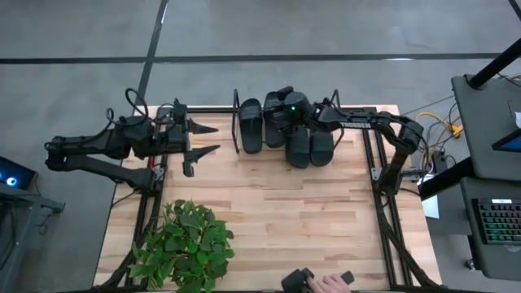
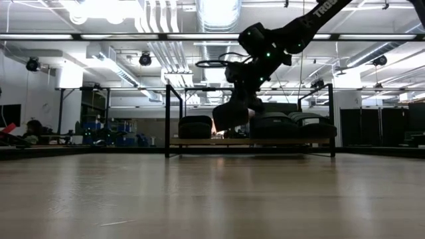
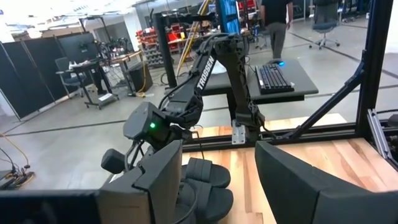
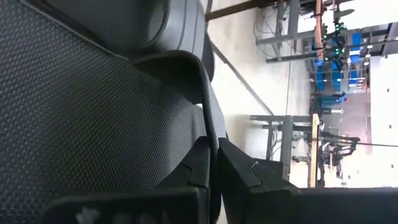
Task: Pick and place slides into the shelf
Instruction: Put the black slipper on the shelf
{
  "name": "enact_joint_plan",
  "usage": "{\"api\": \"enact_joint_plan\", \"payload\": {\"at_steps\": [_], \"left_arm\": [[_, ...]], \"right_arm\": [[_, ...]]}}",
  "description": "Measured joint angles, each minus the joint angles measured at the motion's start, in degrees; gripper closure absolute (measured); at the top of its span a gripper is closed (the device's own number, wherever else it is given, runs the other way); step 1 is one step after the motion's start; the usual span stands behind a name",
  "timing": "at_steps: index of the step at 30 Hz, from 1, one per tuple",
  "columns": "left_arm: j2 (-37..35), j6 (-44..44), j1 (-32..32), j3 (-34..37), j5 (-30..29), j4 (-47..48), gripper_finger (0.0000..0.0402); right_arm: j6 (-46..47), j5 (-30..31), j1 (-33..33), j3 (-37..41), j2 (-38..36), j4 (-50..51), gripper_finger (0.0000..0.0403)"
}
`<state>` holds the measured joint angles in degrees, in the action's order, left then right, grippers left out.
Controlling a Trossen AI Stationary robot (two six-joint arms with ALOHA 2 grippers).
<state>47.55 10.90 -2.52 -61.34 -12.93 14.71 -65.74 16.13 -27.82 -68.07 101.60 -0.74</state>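
High view, right gripper [image 1: 281, 110] jaws clamping slide [image 1: 277, 122] over shelf [image 1: 237, 122] (left jaws apart).

Pale wood-plank table [image 1: 269, 212], matt black textured rubbery slides [image 4: 81, 106], thin metal shelf [image 2: 174, 119]

Two matte black jointed arms are seen; white TROSSEN lettering is printed along the right arm [image 3: 205, 71], and a green light is lit near its wrist

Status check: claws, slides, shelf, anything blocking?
Right claw shut on slide, above shelf. Left claw open, idle at left edge. Nothing blocking.
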Motion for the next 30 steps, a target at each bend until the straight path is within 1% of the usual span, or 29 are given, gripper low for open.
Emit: {"api": "enact_joint_plan", "payload": {"at_steps": [9,15,21,25,30], "left_arm": [[0.24,0.04,-0.01,-0.01,-0.79,-0.06,0.0213],[0.41,0.29,0.0,0.22,-1.07,-0.05,0.0213],[0.48,0.33,0.0,0.67,-1.05,-0.34,0.0213],[0.31,0.33,0.0,0.77,-1.07,-0.38,0.0213],[0.28,0.33,0.0,0.78,-1.05,-0.55,0.0213]], "right_arm": [[1.19,0.36,-0.65,-0.02,3.11,-1.75,0.0394],[4.04,0.35,-0.65,-0.04,3.25,-1.8,0.0394],[4.23,-0.03,-0.63,-0.04,3.0,-1.39,0.0394],[4.4,-0.04,-0.58,-0.04,2.94,-1.0,0.0386],[5.19,-0.03,-0.58,-0.04,2.8,-0.3,0.0366]]}}
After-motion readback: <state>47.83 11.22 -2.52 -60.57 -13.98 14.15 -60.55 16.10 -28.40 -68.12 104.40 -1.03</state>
